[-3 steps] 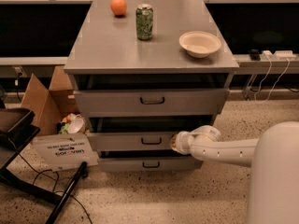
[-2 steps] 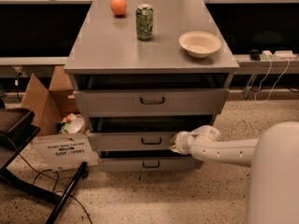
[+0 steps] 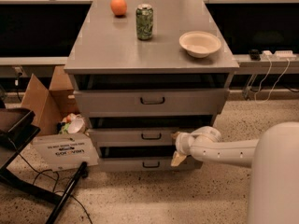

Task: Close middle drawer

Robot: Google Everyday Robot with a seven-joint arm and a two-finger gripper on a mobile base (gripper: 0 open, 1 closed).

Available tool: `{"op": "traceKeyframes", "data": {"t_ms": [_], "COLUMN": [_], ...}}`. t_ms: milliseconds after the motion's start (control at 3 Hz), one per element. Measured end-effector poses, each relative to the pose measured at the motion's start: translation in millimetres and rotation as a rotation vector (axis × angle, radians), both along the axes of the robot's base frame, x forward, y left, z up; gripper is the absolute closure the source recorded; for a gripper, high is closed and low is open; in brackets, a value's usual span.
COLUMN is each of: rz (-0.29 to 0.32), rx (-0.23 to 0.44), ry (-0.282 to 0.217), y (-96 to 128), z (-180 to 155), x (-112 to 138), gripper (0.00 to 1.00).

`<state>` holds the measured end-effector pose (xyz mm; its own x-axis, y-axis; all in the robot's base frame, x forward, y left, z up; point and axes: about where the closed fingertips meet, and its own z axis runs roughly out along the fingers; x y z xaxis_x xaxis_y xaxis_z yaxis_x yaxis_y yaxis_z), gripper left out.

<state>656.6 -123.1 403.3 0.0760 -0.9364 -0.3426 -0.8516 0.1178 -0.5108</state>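
Observation:
The grey cabinet (image 3: 149, 55) has three drawers. The middle drawer (image 3: 126, 137), with a low grey front and a small dark centre handle (image 3: 150, 136), stands out a little from the cabinet, with a dark gap above it. My gripper (image 3: 178, 147), on a white arm coming from the right, is at the right end of the middle drawer's front panel, right of the handle. It seems to touch the panel. The taller top drawer (image 3: 149, 101) and the lowest drawer (image 3: 145, 164) also show dark gaps above them.
On the cabinet top stand an orange (image 3: 118, 6), a green can (image 3: 144, 22) and a beige bowl (image 3: 200, 43). A cardboard box (image 3: 44, 101), a white box (image 3: 63, 150) and a dark stand with cables (image 3: 28, 190) are on the floor at left. My white body (image 3: 275, 176) is at right.

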Motion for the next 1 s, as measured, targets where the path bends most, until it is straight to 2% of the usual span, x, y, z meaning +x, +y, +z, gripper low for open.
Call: {"op": "traceKeyframes", "data": {"t_ms": [333,1000], "rz": [0.000,0.000], "rx": [0.000,0.000], "ry": [0.000,0.000], "y": [0.0,0.3], "z": [0.0,0.0], "x": [0.0,-2.8], "gripper": [0.00,0.43]}}
